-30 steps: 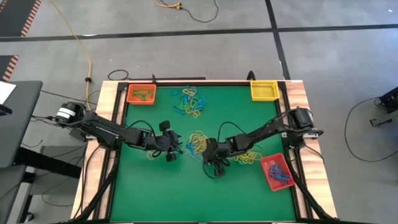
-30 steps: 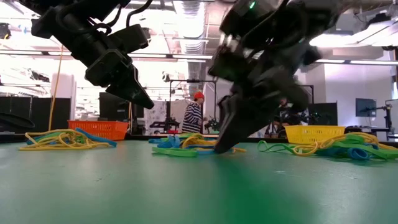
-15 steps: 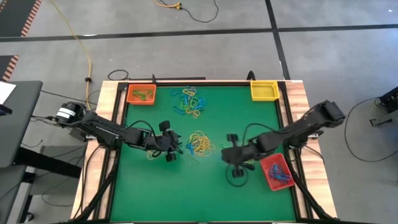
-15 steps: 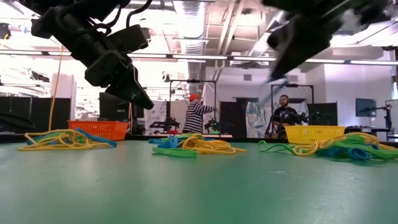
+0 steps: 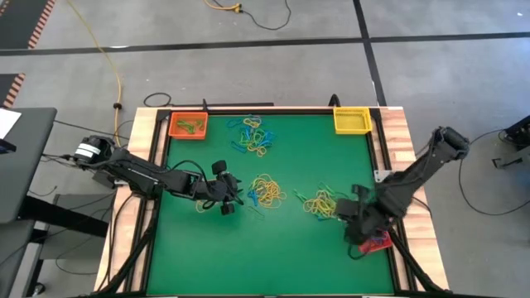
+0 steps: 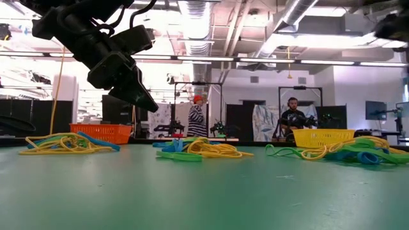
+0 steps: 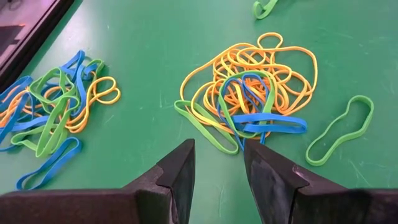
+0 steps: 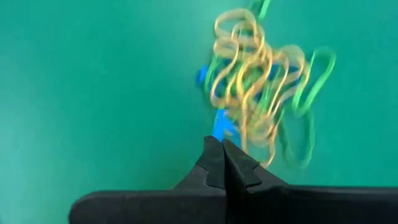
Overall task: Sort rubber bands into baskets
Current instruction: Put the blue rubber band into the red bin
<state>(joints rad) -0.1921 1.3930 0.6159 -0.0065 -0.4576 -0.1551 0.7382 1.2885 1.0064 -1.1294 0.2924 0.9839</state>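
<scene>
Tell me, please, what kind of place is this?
Probably a robotics lab or workshop: exposed ceiling ducts, equipment racks behind the green table, and a yellow cable on the bare concrete floor.

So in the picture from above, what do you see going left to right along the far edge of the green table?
Orange basket → pile of rubber bands → yellow basket.
</scene>
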